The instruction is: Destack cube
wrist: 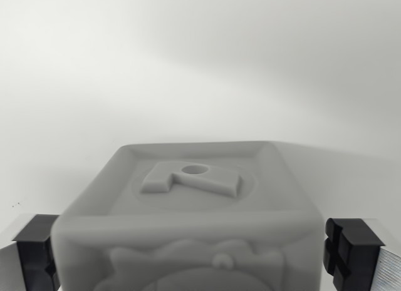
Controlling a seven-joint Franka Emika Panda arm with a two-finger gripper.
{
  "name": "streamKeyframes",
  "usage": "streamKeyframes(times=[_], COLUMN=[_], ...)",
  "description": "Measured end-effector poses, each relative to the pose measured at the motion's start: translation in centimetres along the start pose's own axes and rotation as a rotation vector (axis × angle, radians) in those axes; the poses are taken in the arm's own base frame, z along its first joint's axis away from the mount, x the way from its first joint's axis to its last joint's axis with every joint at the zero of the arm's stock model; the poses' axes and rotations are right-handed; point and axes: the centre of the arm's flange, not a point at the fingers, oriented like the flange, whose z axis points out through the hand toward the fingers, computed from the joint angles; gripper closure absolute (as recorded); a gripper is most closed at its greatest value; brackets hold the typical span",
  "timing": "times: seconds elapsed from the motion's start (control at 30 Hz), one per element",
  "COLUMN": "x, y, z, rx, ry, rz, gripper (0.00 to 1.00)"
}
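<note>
Cube (188,228) fills the lower middle of the frame, a pale grey block with a raised letter shape and a round hole on its top face, and a relief figure on the face turned toward the camera. The near edge is blurred because it sits very close to the lens. Only one block is visible; whatever lies below it is cut off by the bottom of the frame, so it cannot be told if another block is under it.

The gripper (197,256) stands wide open around the cube. One black pad (34,253) is at the lower left of the frame and the other black pad (348,250) is at the lower right. Each seems just beside a side wall of the cube, with a thin gap at the right; at the left the blur hides if there is contact. It has hold of nothing yet.

The cube looks like soft moulded rubber or vinyl, so it is probably light and may give under pressure. Its surface seems smooth and matt, a little slippery perhaps. The two flat side walls, left and right in the frame, are the best places to take hold, below the bevelled top edge, because the reliefs on the other faces give an uneven seat. The grasp should be centred so that the block does not turn when lifted.

Behind it, the bench (200,72) is a plain white surface with soft shadow.
</note>
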Motion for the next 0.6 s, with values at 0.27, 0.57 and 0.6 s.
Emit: streamKeyframes(times=[0.27, 0.57, 0.6], x=[0.0, 0.1, 0.1], y=[0.0, 0.0, 0.0], z=[-0.4, -2.2, -2.4], rx=[0.0, -0.001, -0.001], ry=[0.002, 0.004, 0.004], rz=[0.0, 0.0, 0.0], gripper=[0.0, 0.0, 0.0])
